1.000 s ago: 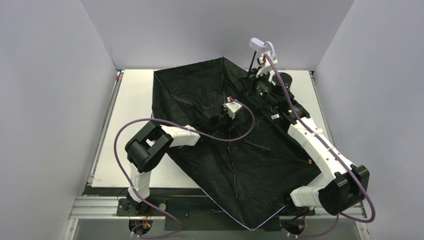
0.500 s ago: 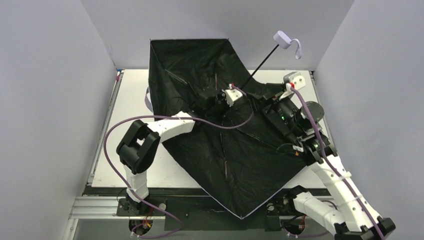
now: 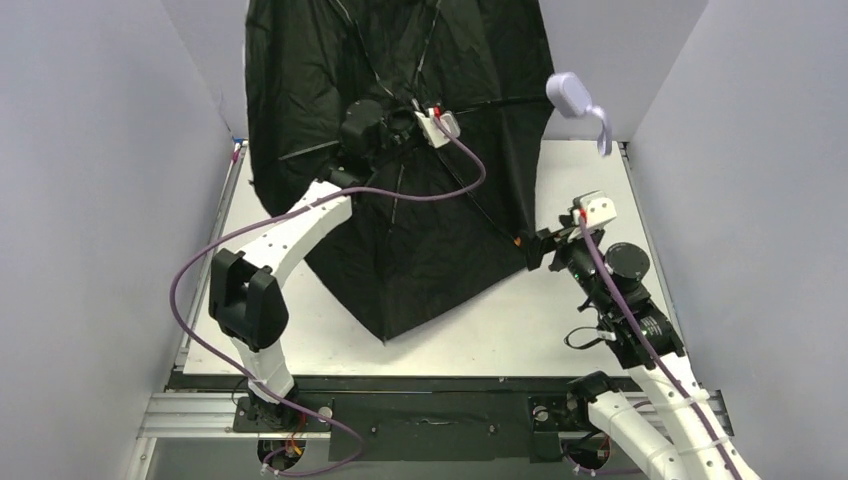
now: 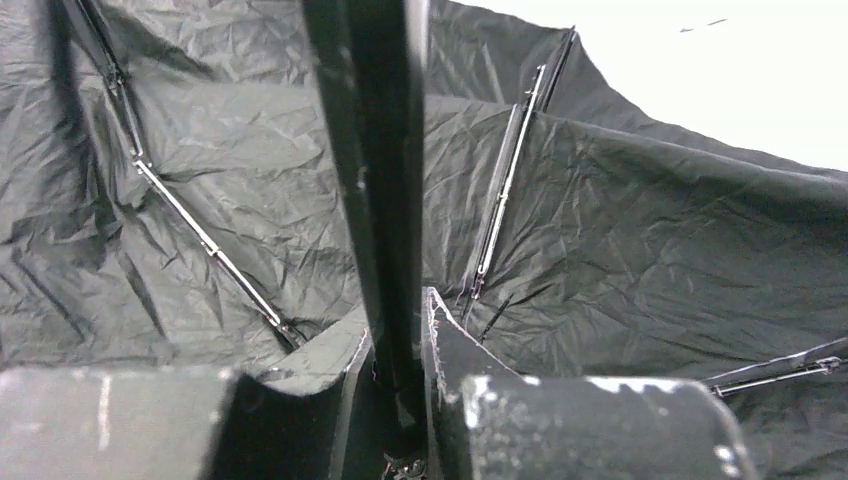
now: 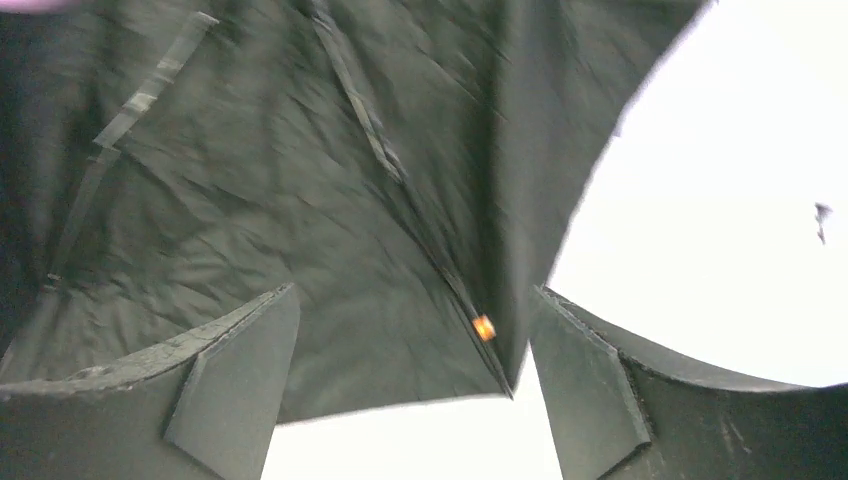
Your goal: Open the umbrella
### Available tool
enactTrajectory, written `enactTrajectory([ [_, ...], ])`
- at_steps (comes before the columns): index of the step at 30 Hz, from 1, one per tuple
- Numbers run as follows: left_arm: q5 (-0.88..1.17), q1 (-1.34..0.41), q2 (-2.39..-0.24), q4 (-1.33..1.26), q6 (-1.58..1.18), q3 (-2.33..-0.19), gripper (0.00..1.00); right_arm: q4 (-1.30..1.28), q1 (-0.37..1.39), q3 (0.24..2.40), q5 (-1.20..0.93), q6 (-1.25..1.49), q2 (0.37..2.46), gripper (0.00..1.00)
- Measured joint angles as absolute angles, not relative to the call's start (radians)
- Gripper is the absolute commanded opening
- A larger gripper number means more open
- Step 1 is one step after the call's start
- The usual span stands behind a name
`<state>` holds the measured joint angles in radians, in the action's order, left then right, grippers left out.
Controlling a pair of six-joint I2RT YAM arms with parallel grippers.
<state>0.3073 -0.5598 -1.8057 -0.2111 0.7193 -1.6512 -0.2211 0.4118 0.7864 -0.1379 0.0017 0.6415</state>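
The umbrella [image 3: 400, 230] is spread open, its black underside facing the top camera and its lower tip resting near the table. Its thin shaft runs right to the lavender knob handle [image 3: 566, 92], which hangs free with its wrist loop [image 3: 603, 125]. My left gripper [image 3: 405, 122] is raised high at the hub, shut on the black shaft [image 4: 375, 200], which stands between the fingers [image 4: 450, 350]. My right gripper [image 3: 535, 250] stands open just off the canopy's right corner. An orange rib tip [image 5: 484, 327] lies beyond its spread fingers [image 5: 590, 370], touching neither.
The white table [image 3: 500, 320] is boxed in by grey walls on the left, the back and the right [image 3: 740, 200]. The canopy covers the back middle of the table. Purple cables [image 3: 200, 270] trail from both arms.
My left arm has lifted the umbrella up and back, so the canopy now stands tall. My right gripper has opened, let go near the handle and drawn back toward the near right.
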Motion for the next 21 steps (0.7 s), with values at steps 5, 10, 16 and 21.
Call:
enactTrajectory([
  [5,0.366,-0.511,-1.750,-0.191,0.953,-1.695,0.00,-0.253,0.228,0.809,-0.150,0.125,0.702,0.79],
  [10,0.414,-0.489,-1.687,-0.126,1.249,-1.696,0.00,-0.274,0.175,0.948,-0.250,0.192,0.822,0.78],
  [16,0.460,-0.461,-1.647,-0.061,1.603,-1.695,0.00,-0.310,0.163,1.117,-0.377,0.206,0.890,0.78],
  [21,0.478,-0.408,-1.634,-0.023,1.786,-1.695,0.00,-0.326,0.162,1.230,-0.500,0.253,0.948,0.77],
])
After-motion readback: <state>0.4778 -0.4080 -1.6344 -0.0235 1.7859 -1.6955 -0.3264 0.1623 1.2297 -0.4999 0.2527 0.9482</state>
